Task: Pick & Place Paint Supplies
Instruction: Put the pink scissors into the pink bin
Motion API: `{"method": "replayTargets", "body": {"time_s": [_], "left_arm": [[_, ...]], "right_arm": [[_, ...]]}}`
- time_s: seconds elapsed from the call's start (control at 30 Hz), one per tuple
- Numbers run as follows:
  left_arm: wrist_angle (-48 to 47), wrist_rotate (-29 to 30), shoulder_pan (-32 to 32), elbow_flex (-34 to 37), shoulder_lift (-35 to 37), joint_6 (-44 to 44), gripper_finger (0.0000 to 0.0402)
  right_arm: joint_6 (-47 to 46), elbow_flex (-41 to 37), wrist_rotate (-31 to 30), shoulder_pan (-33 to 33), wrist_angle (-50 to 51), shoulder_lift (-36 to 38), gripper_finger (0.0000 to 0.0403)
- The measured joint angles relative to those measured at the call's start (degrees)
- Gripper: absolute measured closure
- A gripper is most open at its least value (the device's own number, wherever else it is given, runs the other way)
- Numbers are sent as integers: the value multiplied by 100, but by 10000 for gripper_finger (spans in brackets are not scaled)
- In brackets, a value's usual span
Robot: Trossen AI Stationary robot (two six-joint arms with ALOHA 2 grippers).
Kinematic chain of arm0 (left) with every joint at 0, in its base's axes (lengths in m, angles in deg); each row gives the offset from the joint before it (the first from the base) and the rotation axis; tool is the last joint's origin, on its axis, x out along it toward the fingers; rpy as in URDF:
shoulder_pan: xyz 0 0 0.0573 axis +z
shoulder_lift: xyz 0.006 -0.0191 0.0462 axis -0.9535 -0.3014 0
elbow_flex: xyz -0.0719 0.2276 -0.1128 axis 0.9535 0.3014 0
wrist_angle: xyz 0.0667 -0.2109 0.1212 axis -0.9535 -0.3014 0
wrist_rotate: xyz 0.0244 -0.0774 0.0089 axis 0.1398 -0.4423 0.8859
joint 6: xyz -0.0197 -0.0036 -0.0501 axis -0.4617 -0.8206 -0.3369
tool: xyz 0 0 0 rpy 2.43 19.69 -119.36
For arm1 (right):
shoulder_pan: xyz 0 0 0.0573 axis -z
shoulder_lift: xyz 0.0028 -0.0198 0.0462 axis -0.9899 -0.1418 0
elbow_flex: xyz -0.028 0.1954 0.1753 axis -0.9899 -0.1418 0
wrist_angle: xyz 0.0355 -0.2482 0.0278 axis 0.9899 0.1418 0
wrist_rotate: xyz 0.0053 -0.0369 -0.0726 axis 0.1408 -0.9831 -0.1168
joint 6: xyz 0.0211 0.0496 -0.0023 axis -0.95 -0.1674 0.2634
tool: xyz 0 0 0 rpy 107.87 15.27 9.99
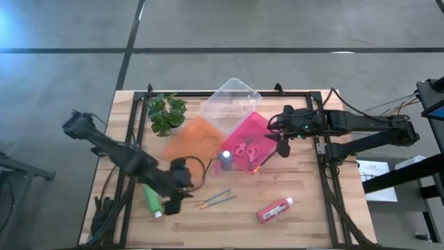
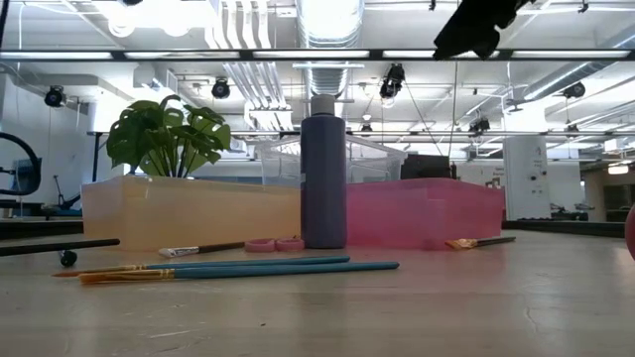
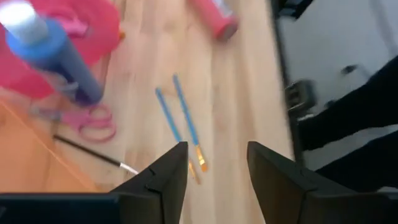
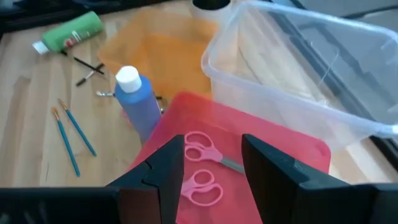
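Observation:
My left gripper (image 1: 178, 193) hangs open over the near left of the table, beside a green bottle (image 1: 152, 200) lying on its side. Two blue-handled brushes (image 3: 180, 124) lie on the wood just ahead of its fingers. A blue-purple bottle (image 1: 226, 160) stands upright on its base by the pink tray's near corner, with pink scissors (image 3: 93, 121) and a thin black brush (image 3: 93, 152) flat on the table beside it. A red bottle (image 1: 275, 209) lies near the front edge. My right gripper (image 4: 214, 180) is open above the pink tray (image 1: 258, 132), in which two more pairs of pink scissors (image 4: 205, 168) lie flat.
An orange tray (image 1: 194, 139) and a clear tray (image 1: 230, 104) adjoin the pink one at mid-table. A leafy plant (image 1: 166, 113) stands at the far left. Bare wood lies between the brushes and the red bottle and along the table's right side.

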Motion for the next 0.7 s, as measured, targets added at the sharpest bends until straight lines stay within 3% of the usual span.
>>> {"method": "replayTargets", "body": {"time_s": [0.33,0.7], "left_arm": [[465,-24,637,-4,-1611,-555,283],[1167,408,1108,44,-2327,898,286]], "right_arm": [[308,0,20,-10,-9,345,245],[425,0,9,-10,-37,634,245]]}}
